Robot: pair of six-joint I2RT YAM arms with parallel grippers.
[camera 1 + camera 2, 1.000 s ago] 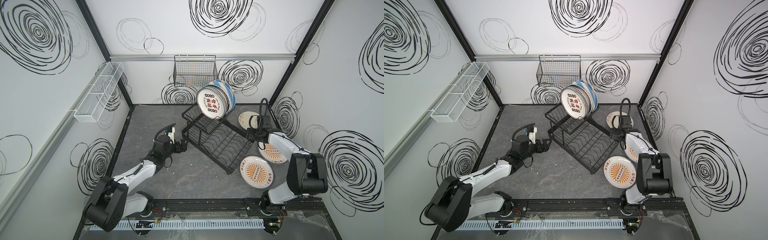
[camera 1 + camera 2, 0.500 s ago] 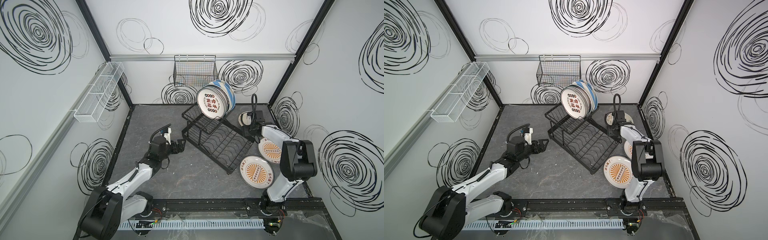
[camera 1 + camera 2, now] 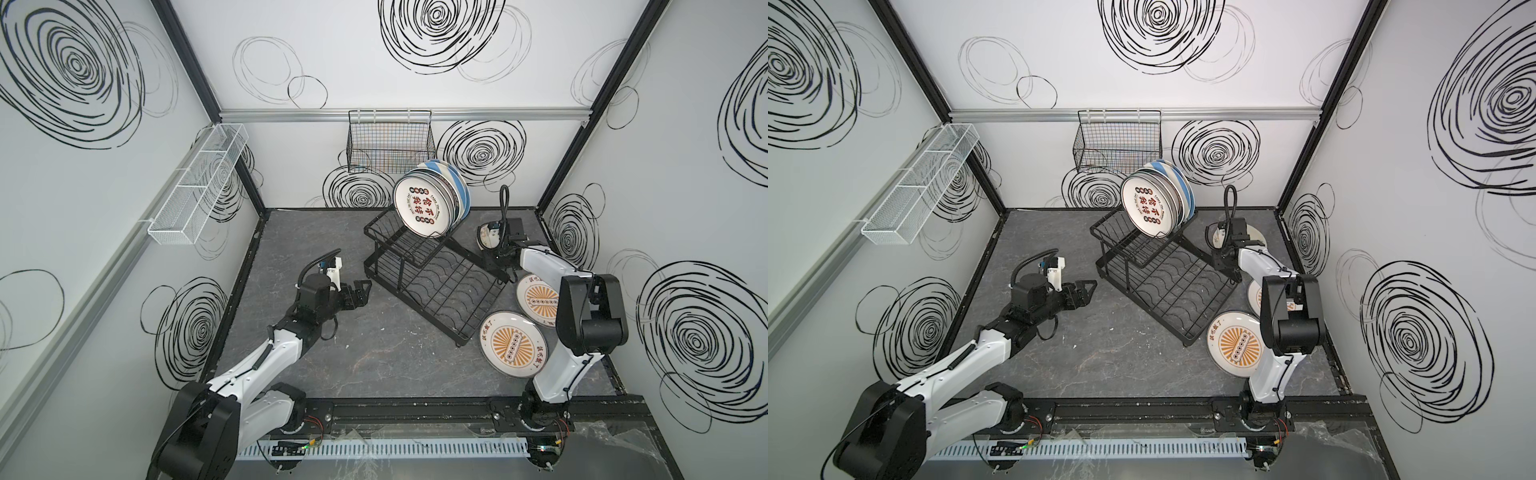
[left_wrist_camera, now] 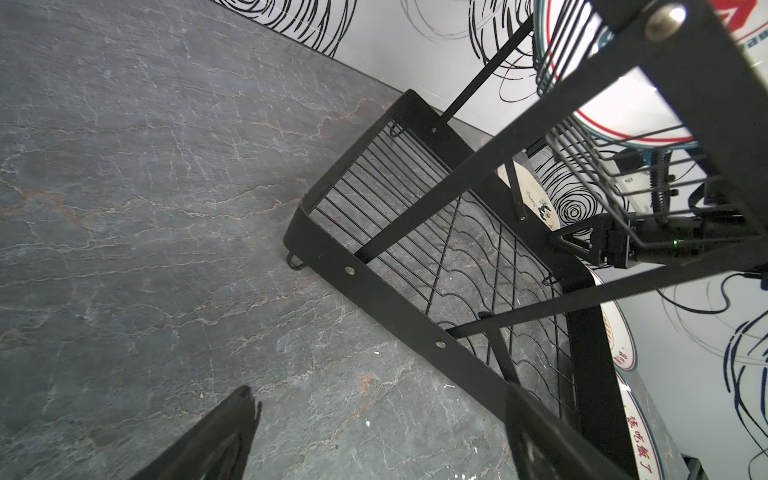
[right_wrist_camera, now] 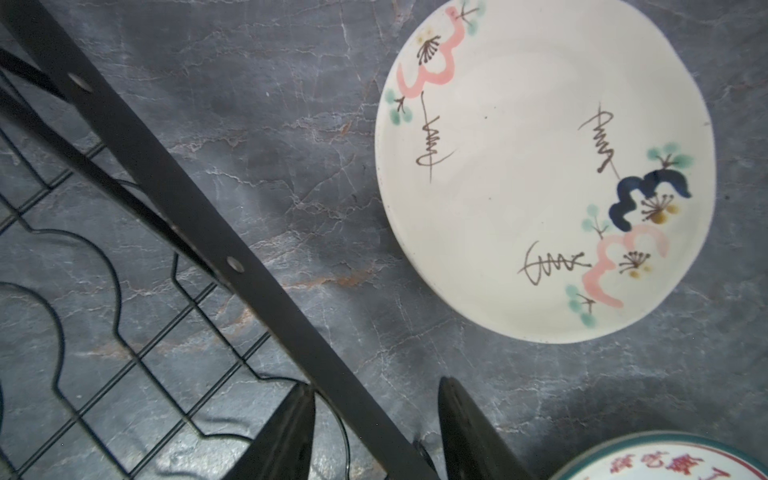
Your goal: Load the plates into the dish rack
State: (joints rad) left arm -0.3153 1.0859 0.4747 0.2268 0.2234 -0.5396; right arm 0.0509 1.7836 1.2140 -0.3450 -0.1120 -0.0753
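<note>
The grey marbled tabletop (image 3: 374, 361) has the black two-tier dish rack (image 3: 440, 282) sitting slantwise across the middle of both top views. On its upper shelf a stack of plates (image 3: 424, 210) stands on edge, and my guess is the slots hold them leaning back like that. The wavy lower tray is bare. Two orange sunburst plates (image 3: 513, 345) lie flat at lower right, just beside the rack, and a floral plate (image 5: 540, 166) lies flat off its right end.

The right tool (image 5: 376, 386) is half open and straddles the rack's flat side rail. It isn't clamped as far as I can see, so it's probably about to steady or nudge the rack. The left tool (image 3: 365, 293) gapes wide and empty near the rack's left corner.

Hard to see:
- I can't count the stacked plates.
- The right arm covers part of one sunburst plate.
- In the top views the floral plate is mostly hidden behind the wrist.
</note>
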